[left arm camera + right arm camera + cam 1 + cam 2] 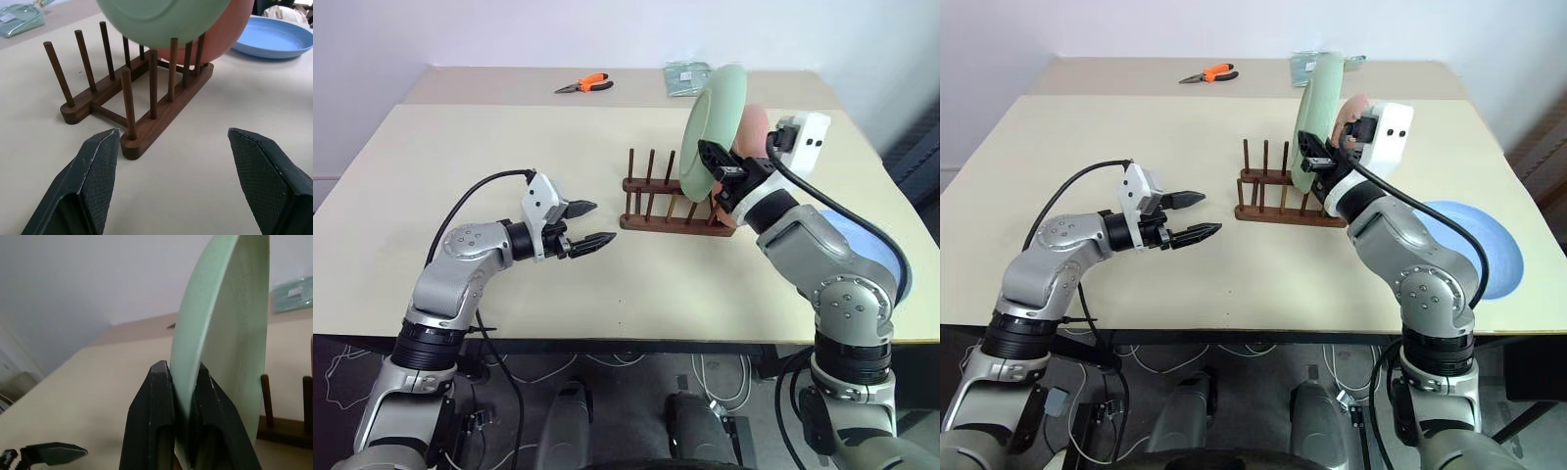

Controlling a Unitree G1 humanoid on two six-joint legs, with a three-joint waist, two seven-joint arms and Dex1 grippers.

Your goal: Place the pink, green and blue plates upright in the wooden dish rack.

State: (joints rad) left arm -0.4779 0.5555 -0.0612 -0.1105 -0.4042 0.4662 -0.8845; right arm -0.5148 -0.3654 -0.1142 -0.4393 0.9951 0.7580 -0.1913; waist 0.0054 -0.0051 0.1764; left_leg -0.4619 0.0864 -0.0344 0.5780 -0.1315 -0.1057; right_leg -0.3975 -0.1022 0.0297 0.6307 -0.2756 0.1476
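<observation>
Gripping the pale green round plastic plate upright over the dark wooden peg rack, the right hand is slotting it beside the racked salmon-pink plate. Lying flat on the desk at far right, the light-blue plate is waiting; the left hand is gaping empty.

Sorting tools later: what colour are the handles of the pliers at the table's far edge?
Orange, on the pliers; clearest in the left eye view.

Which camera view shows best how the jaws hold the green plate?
The right wrist view: the right gripper has both jaws pinching the rim of the green plate edge-on. The eye views show the plate upright over the wooden dish rack; the left wrist view shows its lower edge.
</observation>
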